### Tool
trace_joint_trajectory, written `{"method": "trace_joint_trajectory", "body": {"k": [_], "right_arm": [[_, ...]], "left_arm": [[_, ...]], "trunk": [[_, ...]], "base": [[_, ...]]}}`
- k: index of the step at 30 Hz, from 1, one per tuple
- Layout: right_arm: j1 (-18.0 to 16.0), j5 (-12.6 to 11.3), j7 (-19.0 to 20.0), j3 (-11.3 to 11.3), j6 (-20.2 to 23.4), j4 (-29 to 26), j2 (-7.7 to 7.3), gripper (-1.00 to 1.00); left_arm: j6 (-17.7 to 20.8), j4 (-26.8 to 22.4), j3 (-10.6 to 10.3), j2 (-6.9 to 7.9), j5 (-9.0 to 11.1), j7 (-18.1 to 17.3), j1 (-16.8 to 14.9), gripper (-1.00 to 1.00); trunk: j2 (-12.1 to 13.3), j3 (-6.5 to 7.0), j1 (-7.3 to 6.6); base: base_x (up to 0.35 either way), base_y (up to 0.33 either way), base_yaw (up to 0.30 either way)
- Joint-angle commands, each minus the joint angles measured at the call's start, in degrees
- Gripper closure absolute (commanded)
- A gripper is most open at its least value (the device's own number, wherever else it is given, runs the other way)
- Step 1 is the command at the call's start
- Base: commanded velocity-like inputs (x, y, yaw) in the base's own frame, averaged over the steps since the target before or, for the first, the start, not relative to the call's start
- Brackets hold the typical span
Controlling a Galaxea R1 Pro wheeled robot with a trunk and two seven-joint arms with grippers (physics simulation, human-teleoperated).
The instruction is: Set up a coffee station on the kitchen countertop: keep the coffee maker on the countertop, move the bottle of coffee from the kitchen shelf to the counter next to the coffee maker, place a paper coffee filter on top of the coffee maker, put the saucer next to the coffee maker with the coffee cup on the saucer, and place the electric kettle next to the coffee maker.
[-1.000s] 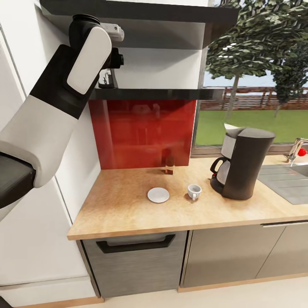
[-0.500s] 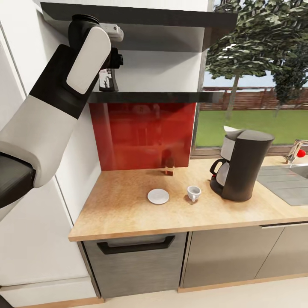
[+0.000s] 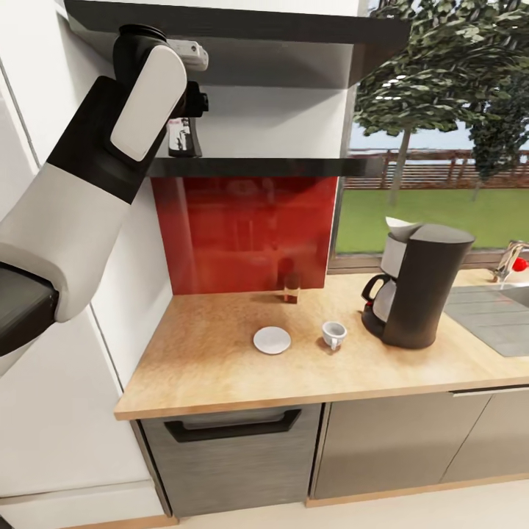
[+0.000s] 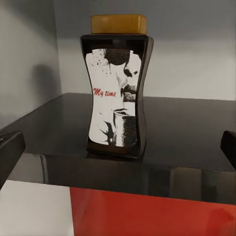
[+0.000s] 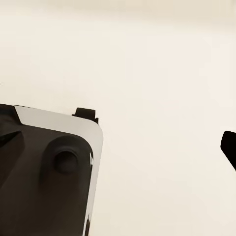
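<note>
Sitting on the kitchen shelf (image 4: 162,137), the bottle of coffee (image 4: 118,88) is not grabbed yet; the left gripper (image 4: 118,147) waits in front with its fingers wide apart, which the wrist view shows best. Down on the kitchen countertop (image 3: 220,367) the coffee maker (image 3: 415,294) stands right, the coffee cup (image 3: 333,333) beside the saucer (image 3: 272,339), not on it. I cannot tell about the right gripper
</note>
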Motion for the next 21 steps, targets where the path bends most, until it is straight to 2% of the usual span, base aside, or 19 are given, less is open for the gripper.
{"method": "trace_joint_trajectory", "body": {"k": [1, 9, 21], "right_arm": [[-0.04, 0.10, -0.01, 0.24, -0.17, 0.03, -0.02, -1.00], [-0.04, 0.10, -0.01, 0.24, -0.17, 0.03, -0.07, -1.00], [-0.04, 0.10, -0.01, 0.24, -0.17, 0.07, -0.04, -1.00]], "left_arm": [[0.04, -0.01, -0.13, 0.09, 0.55, 0.58, -0.08, -1.00], [0.01, -0.09, -0.07, 1.11, 0.58, 0.58, -0.08, -1.00], [0.01, -0.43, -0.03, 1.44, 0.58, 0.58, -0.08, -1.00]], "trunk": [[-0.05, -0.08, 0.03], [-0.05, -0.08, 0.03], [-0.05, -0.08, 0.03]], "base": [[0.219, 0.000, 0.000], [0.101, 0.000, 0.000], [0.105, 0.000, 0.000]]}}
